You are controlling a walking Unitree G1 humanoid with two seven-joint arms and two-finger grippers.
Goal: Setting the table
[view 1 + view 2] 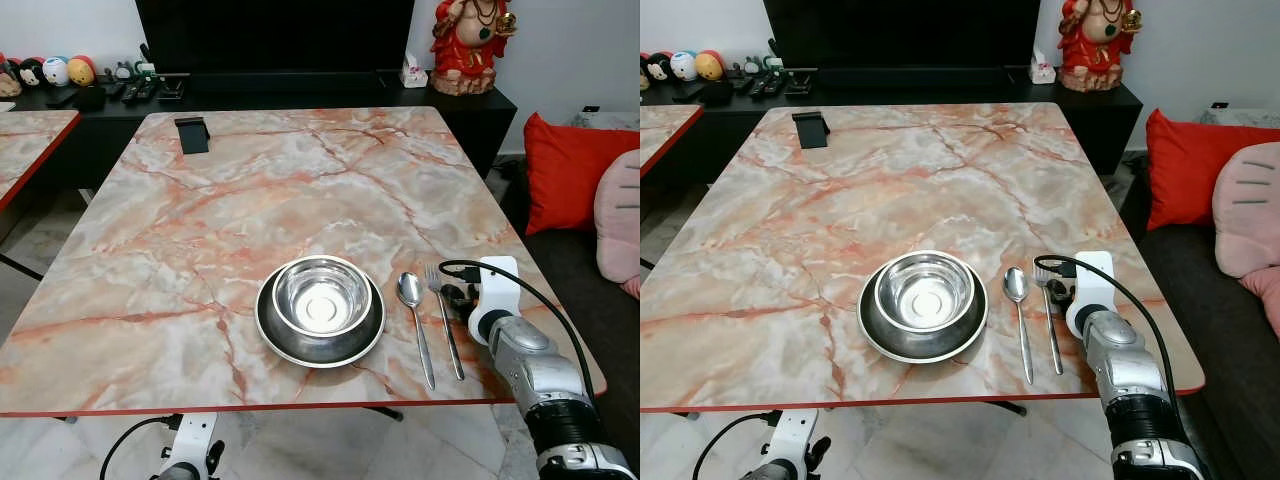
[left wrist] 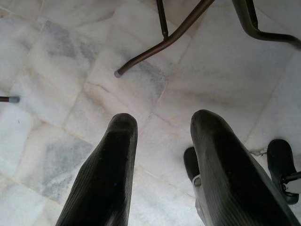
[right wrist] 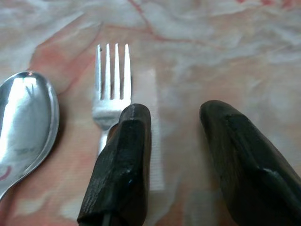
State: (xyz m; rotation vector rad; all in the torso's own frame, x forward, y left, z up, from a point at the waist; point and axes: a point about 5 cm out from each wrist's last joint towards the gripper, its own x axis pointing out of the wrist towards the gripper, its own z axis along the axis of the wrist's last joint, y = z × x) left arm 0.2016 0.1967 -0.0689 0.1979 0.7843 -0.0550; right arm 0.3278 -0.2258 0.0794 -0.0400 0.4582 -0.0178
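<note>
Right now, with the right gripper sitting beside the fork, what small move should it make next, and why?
Probably lift the right gripper straight up and back. Its fingers are open, holding nothing, and the silver metal fork already lies flat beside the silver spoon, right of the steel bowl on its dark round plate.

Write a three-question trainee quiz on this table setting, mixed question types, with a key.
1. True or false: the bowl sits inside the plate.
2. Which lies nearer the plate? A. fork B. spoon
3. Fill in: the right gripper is open, one finger over the fork's ____.

Key
1. True.
2. B: the spoon lies between plate and fork.
3. Handle, just below the tines. The left gripper hangs open over the floor, below the table.
</note>
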